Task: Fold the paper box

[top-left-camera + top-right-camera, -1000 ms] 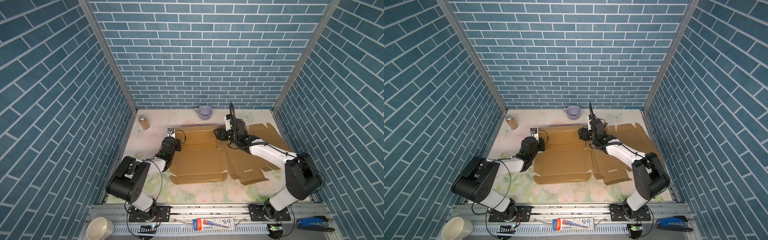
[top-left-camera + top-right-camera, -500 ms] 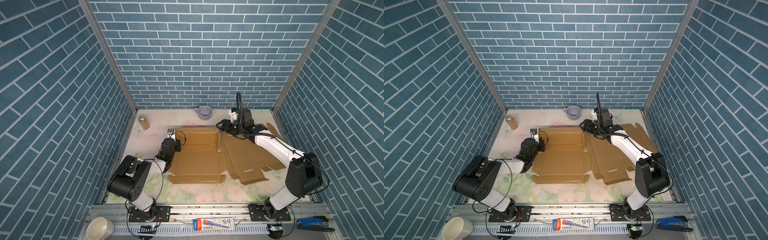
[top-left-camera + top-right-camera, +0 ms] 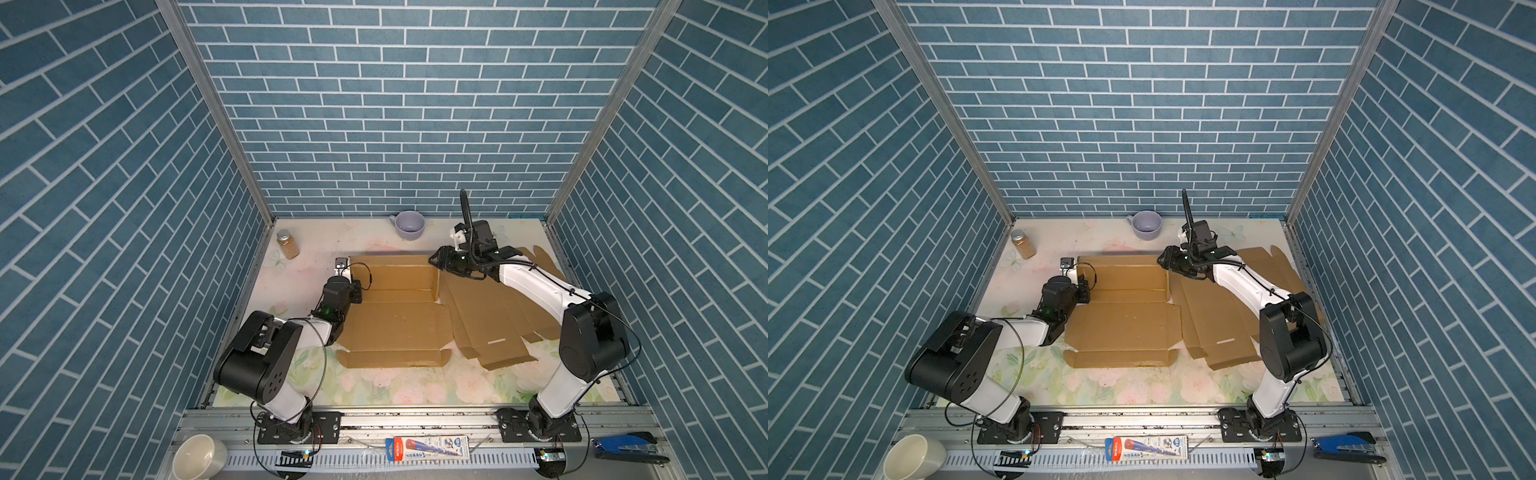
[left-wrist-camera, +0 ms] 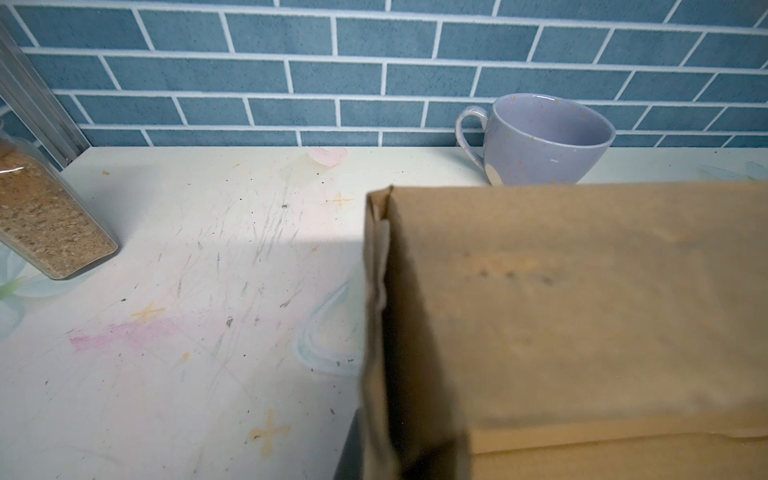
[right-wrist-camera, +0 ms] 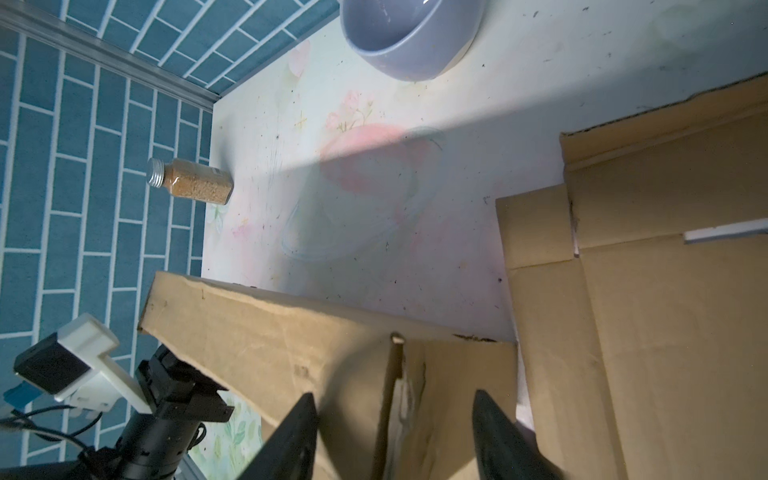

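The paper box (image 3: 399, 328) is a brown cardboard blank lying open mid-table, with its rear panel and both rear side flaps standing up. My left gripper (image 3: 354, 287) is shut on the left side flap, whose edge (image 4: 376, 332) runs down between the jaws in the left wrist view. At the box's right rear corner my right gripper (image 3: 436, 262) is open. In the right wrist view its two dark fingers (image 5: 291, 436) straddle the upright right flap (image 5: 399, 399) without pressing it. Both top views show the box (image 3: 1125, 328) and both grippers.
More flat cardboard sheets (image 3: 498, 316) lie under my right arm. A purple mug (image 3: 409, 224) stands at the back wall and a spice jar (image 3: 287, 244) at the back left. A white cup (image 3: 199, 459), a boxed tube (image 3: 428, 448) and a stapler (image 3: 627, 456) sit on the front rail.
My right gripper has turned, and the box's rear part still stands up with the right flap between the open jaws. The left arm has not moved.
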